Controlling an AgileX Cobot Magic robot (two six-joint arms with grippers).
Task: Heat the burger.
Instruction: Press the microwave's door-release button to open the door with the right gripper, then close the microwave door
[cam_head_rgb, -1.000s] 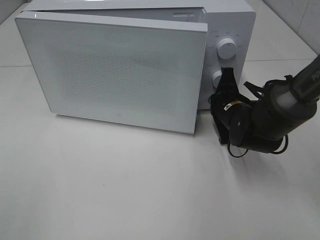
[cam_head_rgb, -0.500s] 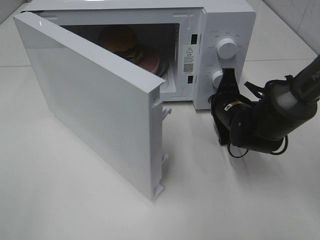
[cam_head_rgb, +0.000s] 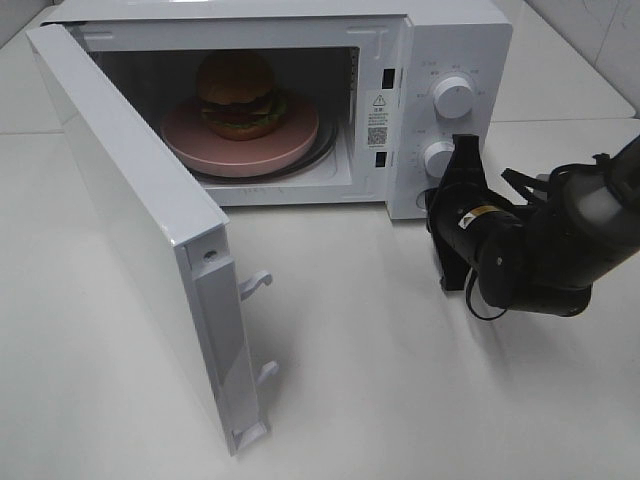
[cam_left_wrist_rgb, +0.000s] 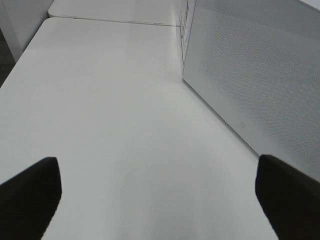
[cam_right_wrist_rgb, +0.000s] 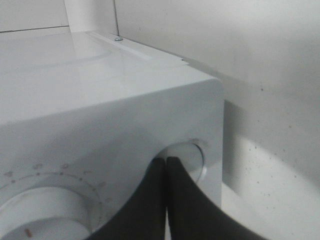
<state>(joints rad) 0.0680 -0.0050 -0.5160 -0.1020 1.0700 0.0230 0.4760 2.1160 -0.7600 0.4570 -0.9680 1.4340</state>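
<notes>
White box microwave (cam_head_rgb: 455, 60) door (cam_head_rgb: 130, 230) swung wide. Brown-bun burger (cam_head_rgb: 237, 95) on round pink plate (cam_head_rgb: 200, 145) inside cavity. My right claw (cam_head_rgb: 464, 150) pressed together beside lower white knob (cam_head_rgb: 438, 159) (left claw (cam_left_wrist_rgb: 160, 200) spread, over white surface (cam_left_wrist_rgb: 110, 125)).

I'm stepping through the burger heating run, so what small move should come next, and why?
Probably draw the right end effector back from the lower knob. The microwave door stands wide open, with the burger already on the pink plate inside, so the knob needs no more pressing. The right end effector is shut, near the lower knob; the left end effector, open, faces the door's outer side.
</notes>
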